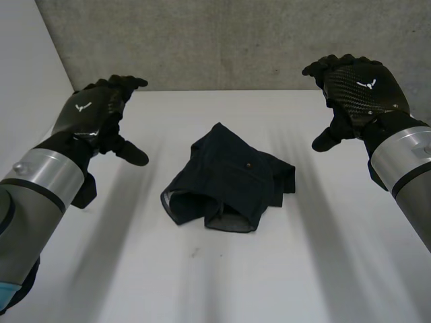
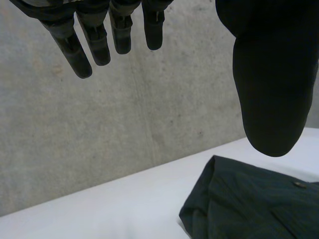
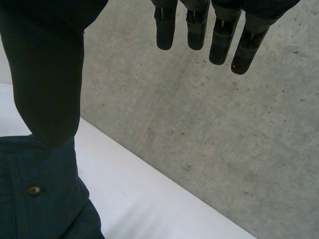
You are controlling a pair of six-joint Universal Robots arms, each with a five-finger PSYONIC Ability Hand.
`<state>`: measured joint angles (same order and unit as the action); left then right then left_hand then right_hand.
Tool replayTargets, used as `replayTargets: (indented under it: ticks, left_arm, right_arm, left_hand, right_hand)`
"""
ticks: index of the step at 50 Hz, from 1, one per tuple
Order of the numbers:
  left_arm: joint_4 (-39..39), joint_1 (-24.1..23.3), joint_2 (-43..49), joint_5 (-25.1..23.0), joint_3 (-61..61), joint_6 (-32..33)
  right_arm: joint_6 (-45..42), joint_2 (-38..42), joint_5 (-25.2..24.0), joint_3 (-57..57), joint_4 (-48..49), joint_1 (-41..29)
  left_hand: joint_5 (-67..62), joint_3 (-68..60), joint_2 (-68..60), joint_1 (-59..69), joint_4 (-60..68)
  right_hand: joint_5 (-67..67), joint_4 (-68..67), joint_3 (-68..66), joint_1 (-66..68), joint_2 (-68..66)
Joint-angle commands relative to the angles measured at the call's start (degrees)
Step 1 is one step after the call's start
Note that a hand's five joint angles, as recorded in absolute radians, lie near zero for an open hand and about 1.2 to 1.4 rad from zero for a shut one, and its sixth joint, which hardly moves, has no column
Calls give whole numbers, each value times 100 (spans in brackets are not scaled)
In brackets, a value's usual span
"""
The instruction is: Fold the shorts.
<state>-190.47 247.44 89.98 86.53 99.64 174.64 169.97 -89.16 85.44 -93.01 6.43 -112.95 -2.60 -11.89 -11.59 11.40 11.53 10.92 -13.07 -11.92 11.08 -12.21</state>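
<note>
Shorts (image 1: 229,183) lie crumpled on the tabletop (image 1: 323,269): soft, limp, likely best pinched at outer edges. Left robot hand (image 1: 93,111) and right robot hand (image 1: 360,87) hover spread, empty.

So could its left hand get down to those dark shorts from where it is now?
Probably yes. The left hand hangs open above bare table beside the shorts, and nothing lies between them.
</note>
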Motion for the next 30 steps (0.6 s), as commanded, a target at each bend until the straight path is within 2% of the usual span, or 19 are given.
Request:
replayTargets:
  ticks: [1, 7, 14, 20, 23, 30]
  left_arm:
    - [-122, -29, 607, -13, -41, 18]
    - [-499, -91, 1721, -22, -339, 71]
    - [-526, -257, 2759, -162, -936, 35]
    - [-474, -328, 3262, -584, -1324, 18]
    - [-482, -319, 3403, -558, -1430, 44]
    - [-474, -293, 3745, -532, -1772, 71]
  right_arm:
    - [-8, 30, 8, 11, -10, 9]
    - [-8, 30, 8, -16, -2, 36]
    - [-86, -14, 8, -331, 33, 97]
    - [-376, -32, 8, -779, 419, 97]
    - [-526, -40, 8, -921, 578, 97]
    - [-623, -49, 17, -983, 658, 71]
  left_hand:
    - [171, 100, 71, -52, -64]
    - [-13, -84, -114, 133, 120]
    - [-315, -386, -416, 435, 422]
    - [-871, -942, -972, 990, 978]
    - [-1156, -1228, -1257, 1276, 1264]
    - [-3442, -3513, -3543, 3562, 3549]
  right_hand:
    - [-1092, 307, 192, -108, 221]
    - [-1092, 307, 192, -108, 221]
    - [-1092, 307, 192, -108, 221]
    - [-1092, 307, 192, -108, 221]
    - [-1092, 307, 192, -108, 221]
    - [-1092, 307, 192, -108, 221]
